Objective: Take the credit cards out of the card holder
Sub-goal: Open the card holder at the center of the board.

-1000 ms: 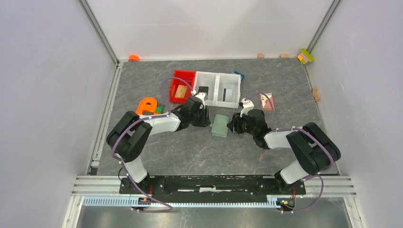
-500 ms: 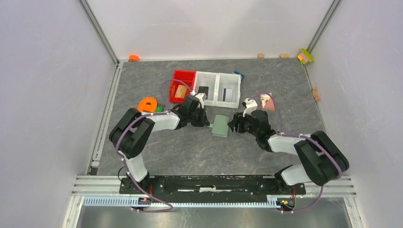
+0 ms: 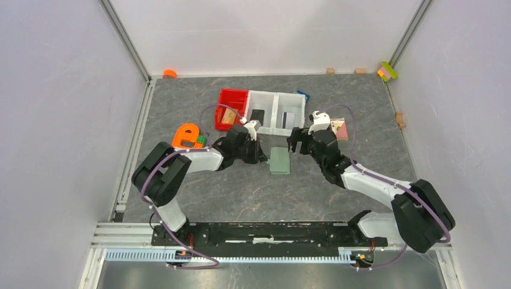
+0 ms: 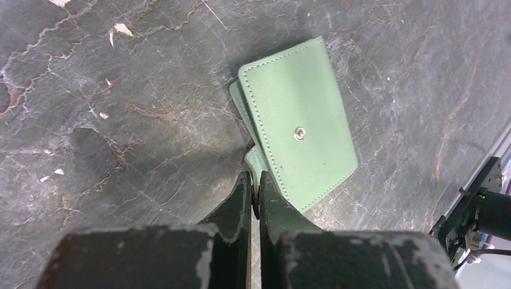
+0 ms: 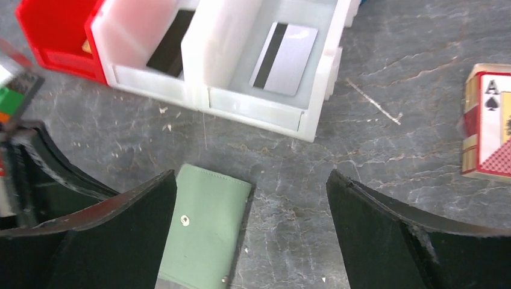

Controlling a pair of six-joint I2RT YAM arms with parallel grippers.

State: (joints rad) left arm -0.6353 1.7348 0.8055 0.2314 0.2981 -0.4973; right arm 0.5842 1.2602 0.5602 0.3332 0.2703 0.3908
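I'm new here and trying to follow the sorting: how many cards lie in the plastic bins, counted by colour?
Tan flat plastic card, in the red plastic bin: 1
Black flat plastic card, in the middle white plastic bin: 1
Silver-grey plastic card with a black stripe, in the end white plastic bin: 1
Total: 3

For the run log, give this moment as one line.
card holder: closed, flat on table | left fingers: shut on its tab | right fingers: open, hovering near it

card holder [image 3: 279, 160] 1 | credit cards [image 5: 283, 58] 3 | bins [image 5: 259, 102] 3 | playing-card pack [image 5: 488, 144] 1
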